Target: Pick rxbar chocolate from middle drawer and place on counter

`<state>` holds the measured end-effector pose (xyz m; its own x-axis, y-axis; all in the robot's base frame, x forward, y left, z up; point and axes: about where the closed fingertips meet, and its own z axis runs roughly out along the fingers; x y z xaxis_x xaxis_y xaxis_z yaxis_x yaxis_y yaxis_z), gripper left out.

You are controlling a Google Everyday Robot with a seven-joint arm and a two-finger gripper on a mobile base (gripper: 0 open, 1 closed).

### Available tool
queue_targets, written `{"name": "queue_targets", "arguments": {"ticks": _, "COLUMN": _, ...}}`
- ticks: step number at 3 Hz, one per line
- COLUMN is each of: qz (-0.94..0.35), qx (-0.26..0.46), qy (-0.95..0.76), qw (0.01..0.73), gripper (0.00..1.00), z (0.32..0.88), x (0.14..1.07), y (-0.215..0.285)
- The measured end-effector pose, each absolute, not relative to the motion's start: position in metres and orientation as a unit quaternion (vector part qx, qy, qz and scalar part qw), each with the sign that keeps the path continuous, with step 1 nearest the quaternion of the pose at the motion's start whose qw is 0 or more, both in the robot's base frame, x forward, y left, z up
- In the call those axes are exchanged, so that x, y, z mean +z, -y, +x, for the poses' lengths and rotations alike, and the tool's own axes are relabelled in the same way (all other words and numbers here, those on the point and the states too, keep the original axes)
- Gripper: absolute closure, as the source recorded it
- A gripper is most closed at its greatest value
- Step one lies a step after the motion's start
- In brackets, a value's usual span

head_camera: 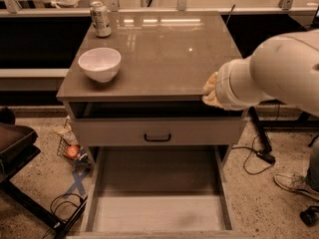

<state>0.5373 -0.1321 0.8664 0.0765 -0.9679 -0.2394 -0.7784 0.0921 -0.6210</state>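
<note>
Your claw (210,89) sits at the right front edge of the glossy grey-brown square table (164,54), tucked behind the bulky white arm (279,68). Wide or narrow, I cannot tell. The black-wrapped chocolate bar isn't visible, and none shows on the wide pale-floored drawer (159,210). Expect it light, flat and slippery, so pinch across its narrow sides.
</note>
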Motion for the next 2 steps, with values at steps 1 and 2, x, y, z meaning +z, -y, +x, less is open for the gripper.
{"name": "queue_targets", "arguments": {"ticks": 1, "qz": -0.671, "qx": -0.184, "qy": -0.633, "qw": 0.338, "gripper": 1.00, "z": 0.572, "x": 0.895, "y": 0.134}}
{"name": "queue_targets", "arguments": {"ticks": 2, "qz": -0.704, "qx": -0.213, "qy": -0.575, "qw": 0.358, "gripper": 1.00, "z": 0.649, "x": 0.921, "y": 0.131}}
